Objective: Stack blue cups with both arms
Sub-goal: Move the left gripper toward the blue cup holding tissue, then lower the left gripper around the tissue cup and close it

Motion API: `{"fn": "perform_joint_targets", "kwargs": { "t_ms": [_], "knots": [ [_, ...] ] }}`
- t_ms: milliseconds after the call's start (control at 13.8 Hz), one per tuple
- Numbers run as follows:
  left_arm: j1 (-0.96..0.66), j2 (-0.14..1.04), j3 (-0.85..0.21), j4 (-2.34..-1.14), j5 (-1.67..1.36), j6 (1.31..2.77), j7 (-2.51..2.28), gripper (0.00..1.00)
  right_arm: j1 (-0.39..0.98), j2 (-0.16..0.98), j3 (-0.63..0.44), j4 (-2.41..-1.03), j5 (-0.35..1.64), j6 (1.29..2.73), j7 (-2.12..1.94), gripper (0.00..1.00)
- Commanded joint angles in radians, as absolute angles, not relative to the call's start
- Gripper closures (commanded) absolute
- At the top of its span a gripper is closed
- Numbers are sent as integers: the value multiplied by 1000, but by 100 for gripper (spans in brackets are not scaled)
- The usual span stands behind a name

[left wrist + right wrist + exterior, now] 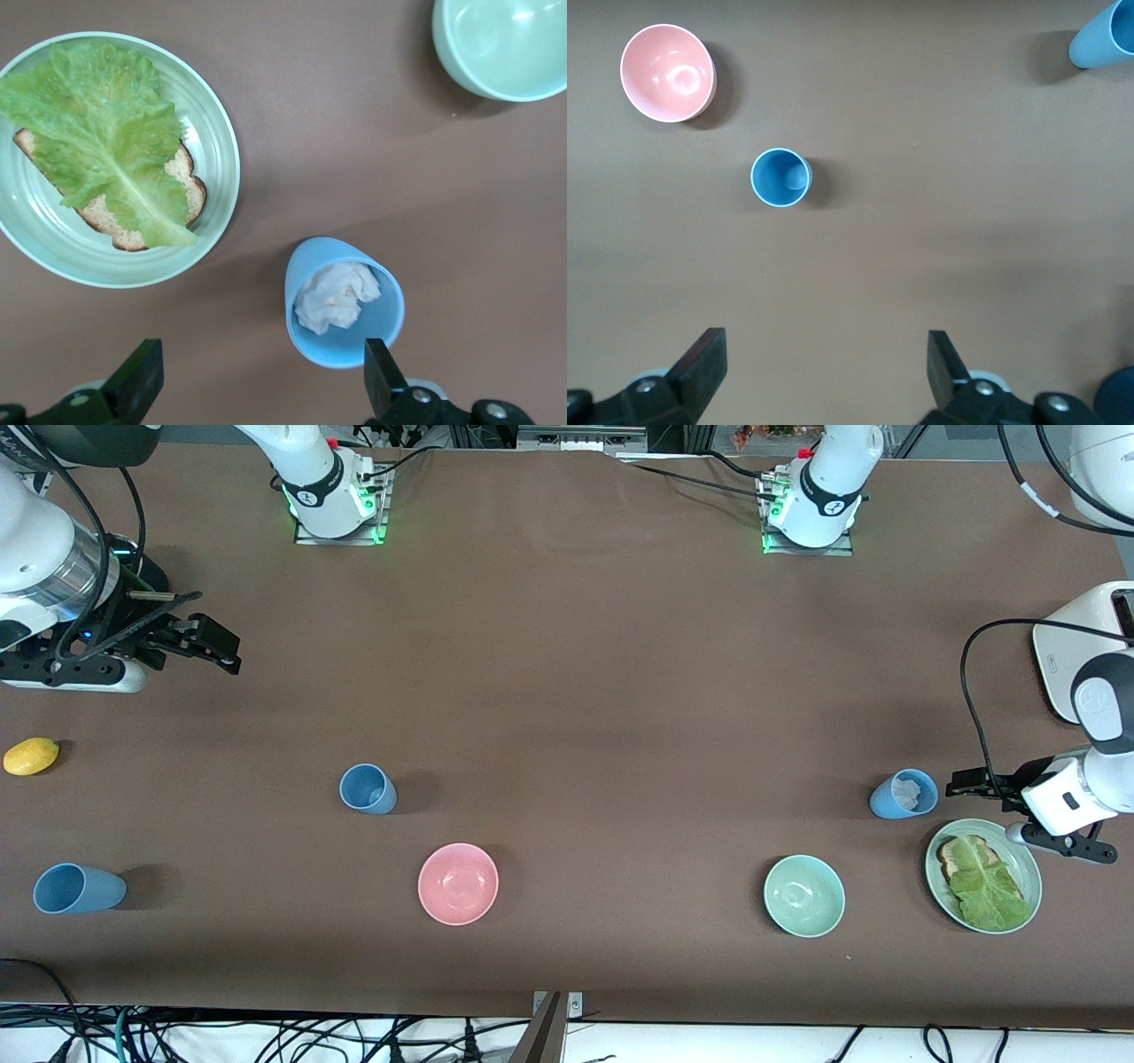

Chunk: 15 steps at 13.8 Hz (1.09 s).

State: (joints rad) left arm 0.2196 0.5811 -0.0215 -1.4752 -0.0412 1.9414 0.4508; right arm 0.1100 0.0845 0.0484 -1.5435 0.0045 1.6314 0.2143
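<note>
Three light-blue cups are on the brown table. One cup (368,789) (780,177) stands upright and empty toward the right arm's end. Another cup (78,888) (1104,35) is near that end's edge, nearer the front camera. The third cup (904,794) (345,301) holds crumpled white paper and is at the left arm's end. My left gripper (1010,813) (261,381) hangs open beside this cup, fingertips well above its rim, holding nothing. My right gripper (208,642) (824,367) hovers open and empty over bare table.
A pink bowl (458,883) and a mint-green bowl (803,895) sit nearer the front camera. A green plate (1028,868) with bread and lettuce lies under the left hand. A lemon (31,755) lies at the right arm's end. A white appliance (1076,646) stands at the left arm's end.
</note>
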Motion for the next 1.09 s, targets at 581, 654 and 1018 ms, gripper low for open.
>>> {"fn": "perform_joint_targets", "kwargs": {
  "t_ms": [581,654,1018],
  "knots": [
    [209,649,-25,-1476,-49,2026,477,0,103,83,51,-1537,5,1628,207,0],
    [207,647,-25,-1477,-49,2025,477,0,104,83,52,-1537,-1,1629,209,0],
    [201,606,-25,-1543,-52,2028,476,0,107,83,52,-1537,-6,1621,210,0]
  ]
}}
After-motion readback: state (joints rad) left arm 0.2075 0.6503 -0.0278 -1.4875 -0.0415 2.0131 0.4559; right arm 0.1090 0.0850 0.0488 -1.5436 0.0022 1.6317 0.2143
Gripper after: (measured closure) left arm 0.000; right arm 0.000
